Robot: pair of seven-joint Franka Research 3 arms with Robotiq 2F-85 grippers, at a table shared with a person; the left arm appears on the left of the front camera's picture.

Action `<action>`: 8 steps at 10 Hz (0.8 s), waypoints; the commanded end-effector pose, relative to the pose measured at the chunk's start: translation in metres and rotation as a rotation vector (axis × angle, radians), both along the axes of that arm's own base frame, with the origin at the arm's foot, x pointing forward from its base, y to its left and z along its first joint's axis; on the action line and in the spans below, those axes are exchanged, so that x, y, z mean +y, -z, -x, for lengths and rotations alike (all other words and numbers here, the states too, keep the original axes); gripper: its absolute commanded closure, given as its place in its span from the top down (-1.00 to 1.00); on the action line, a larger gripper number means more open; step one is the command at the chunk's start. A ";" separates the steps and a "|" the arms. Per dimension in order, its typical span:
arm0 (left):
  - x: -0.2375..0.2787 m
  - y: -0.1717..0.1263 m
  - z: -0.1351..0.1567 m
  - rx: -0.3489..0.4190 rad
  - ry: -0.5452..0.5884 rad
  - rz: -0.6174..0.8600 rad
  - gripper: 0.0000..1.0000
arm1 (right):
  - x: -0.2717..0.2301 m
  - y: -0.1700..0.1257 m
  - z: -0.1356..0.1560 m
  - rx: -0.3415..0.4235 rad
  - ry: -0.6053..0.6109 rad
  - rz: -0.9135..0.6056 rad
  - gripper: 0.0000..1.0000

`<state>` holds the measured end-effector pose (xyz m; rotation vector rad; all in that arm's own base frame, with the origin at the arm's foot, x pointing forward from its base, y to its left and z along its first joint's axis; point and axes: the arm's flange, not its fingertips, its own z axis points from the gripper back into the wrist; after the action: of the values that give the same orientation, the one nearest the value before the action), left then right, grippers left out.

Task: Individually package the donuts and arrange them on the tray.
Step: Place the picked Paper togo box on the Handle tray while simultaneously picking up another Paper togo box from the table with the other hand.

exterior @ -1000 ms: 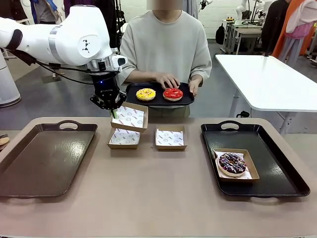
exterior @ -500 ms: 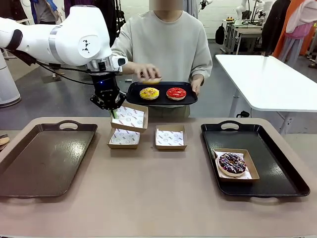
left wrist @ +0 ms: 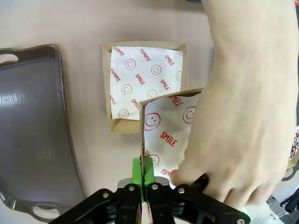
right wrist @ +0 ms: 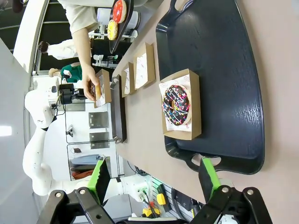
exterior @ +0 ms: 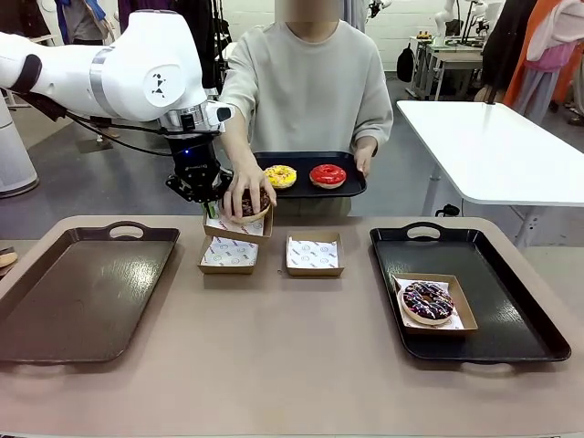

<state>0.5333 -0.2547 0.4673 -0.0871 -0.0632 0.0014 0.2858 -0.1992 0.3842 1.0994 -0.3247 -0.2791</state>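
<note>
**Cardboard box held up as a chocolate donut goes in**

Brown table point(exterior: 292, 365) spans the bottom of the front view. At lower right, the dark sprinkled donut point(exterior: 428, 301) sits in a paper-lined box on the black tray point(exterior: 529, 338). The brown tray point(exterior: 82, 287) lies at lower left. In the right wrist view the right gripper point(right wrist: 154, 172) has its green-padded fingers spread wide with nothing between them.

At the centre of the table, two paper-lined boxes point(exterior: 314, 254) lie side by side. Just behind the left one, the left gripper point(exterior: 210, 205) is clamped on one wall of a third box point(exterior: 239, 222), which is raised off the table and tilted. The left wrist view shows that wall pinched between the green pads. The person's hand point(exterior: 246, 187) grips the chocolate donut point(exterior: 253, 203) from above, inside this held box.

Farther back, at upper centre, the person's other hand holds a small black tray point(exterior: 310, 189). The yellow-iced donut point(exterior: 280, 175) and the red-iced donut point(exterior: 328, 174) lie on it side by side.
</note>
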 end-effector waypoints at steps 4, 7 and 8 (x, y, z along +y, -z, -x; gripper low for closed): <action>0.002 -0.001 0.004 -0.004 -0.002 0.001 -1.00 | -0.001 0.000 0.002 -0.002 -0.006 -0.008 1.00; 0.002 -0.001 0.004 -0.004 -0.002 0.001 -1.00 | -0.001 0.000 0.002 -0.002 -0.006 -0.008 1.00; 0.002 -0.001 0.004 -0.004 -0.002 0.001 -1.00 | -0.001 0.000 0.002 -0.002 -0.006 -0.008 1.00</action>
<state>0.5332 -0.2545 0.4670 -0.0868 -0.0628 0.0017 0.2858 -0.1992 0.3842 1.0995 -0.3247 -0.2791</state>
